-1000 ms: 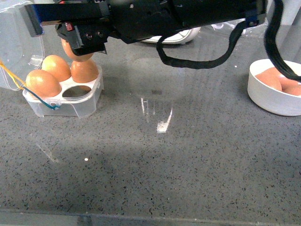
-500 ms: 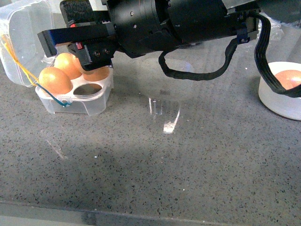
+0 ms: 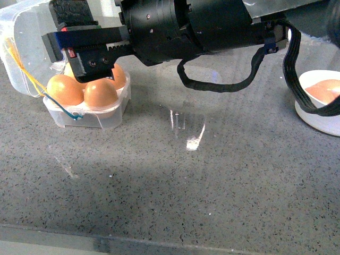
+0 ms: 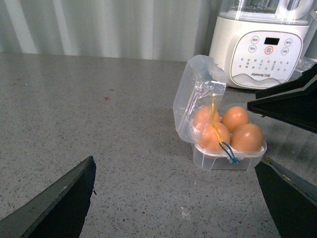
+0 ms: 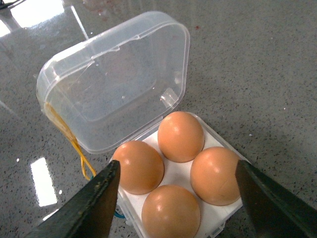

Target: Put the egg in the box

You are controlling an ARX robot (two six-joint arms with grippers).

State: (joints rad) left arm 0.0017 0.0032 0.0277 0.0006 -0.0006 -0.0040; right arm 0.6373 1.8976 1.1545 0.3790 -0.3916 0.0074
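Right hand (image 5: 177, 167) spread above box (image 3: 87, 121); egg (image 3: 101, 93) seated beneath, apart.

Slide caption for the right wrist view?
Right gripper open above the open clear box, four brown eggs filling it.

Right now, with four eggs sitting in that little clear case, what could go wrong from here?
The right pincer hangs open close above the box, so a crooked pull-away might bump the egg or shove the box. The lid stands open with a yellow elastic loop dangling beside it; a finger could snag that and tip everything.
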